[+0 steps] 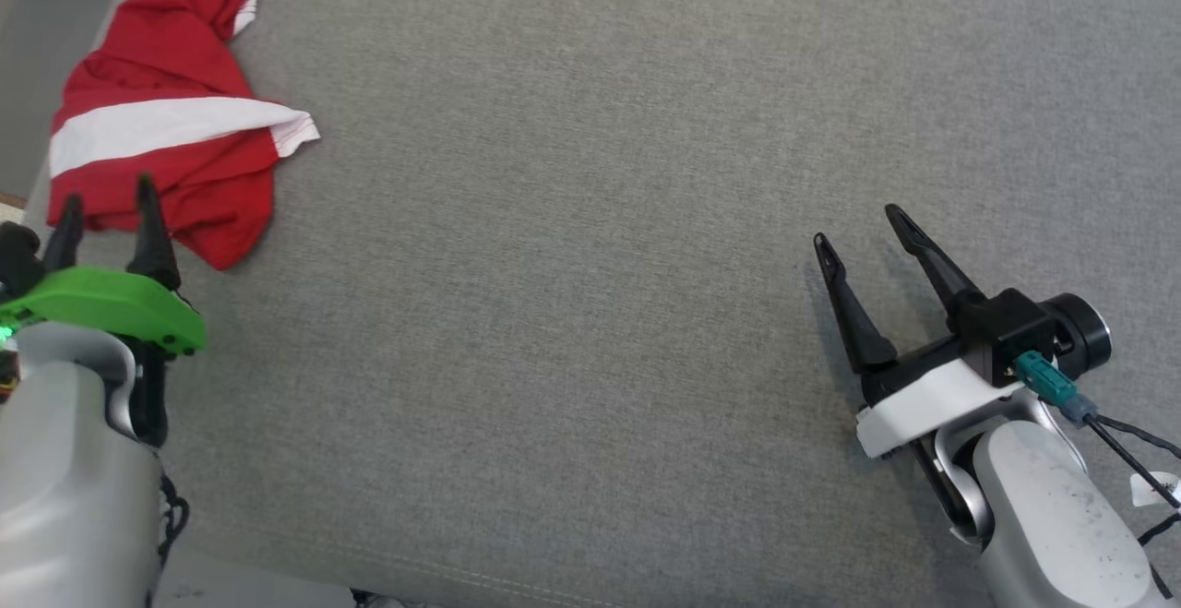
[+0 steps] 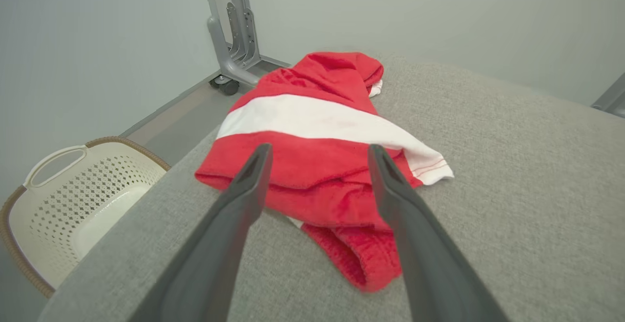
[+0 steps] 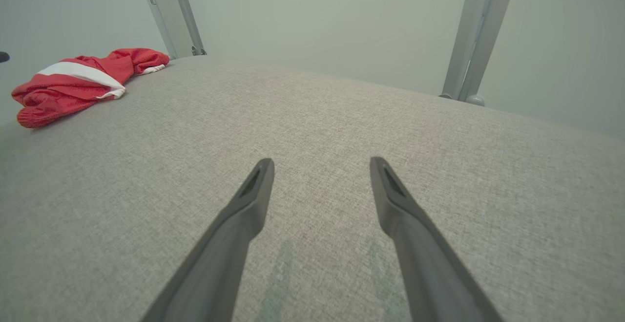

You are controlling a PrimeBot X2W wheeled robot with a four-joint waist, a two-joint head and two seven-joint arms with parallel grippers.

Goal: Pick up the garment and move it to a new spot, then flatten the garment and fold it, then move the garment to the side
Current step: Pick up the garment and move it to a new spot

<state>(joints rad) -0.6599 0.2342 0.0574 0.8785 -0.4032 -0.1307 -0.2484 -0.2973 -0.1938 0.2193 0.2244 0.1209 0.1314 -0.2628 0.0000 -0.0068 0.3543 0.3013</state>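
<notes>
A crumpled red garment (image 1: 166,119) with a broad white band lies in a heap on the grey fabric-covered bench (image 1: 590,220), unfolded, with one white-edged corner sticking out toward the bench's middle.

The left gripper (image 1: 108,193) sits just at the garment's near edge. Its two dark fingers are spread apart and hold nothing. In the head view its tips overlap the red hem. In the left wrist view the left gripper (image 2: 320,148) points straight at the garment (image 2: 317,165), one finger on either side of the bunched red fold nearest the camera. Whether the tips touch the cloth cannot be told.

The right gripper (image 1: 856,225) is well apart from the garment, far across the bench. It is released too – fingers wide, empty, over bare grey fabric. From the right wrist view the right gripper (image 3: 321,161) faces open bench, and the garment (image 3: 73,82) shows as a small red heap far off to one side.

To the left of the garment, past the bench's edge and lower down, stands a cream perforated basket (image 2: 97,180) with a brown rim. Behind the garment a grey metal post on a caster (image 2: 234,33) stands against a pale wall – a further post (image 3: 476,33) rises well away from the garment
</notes>
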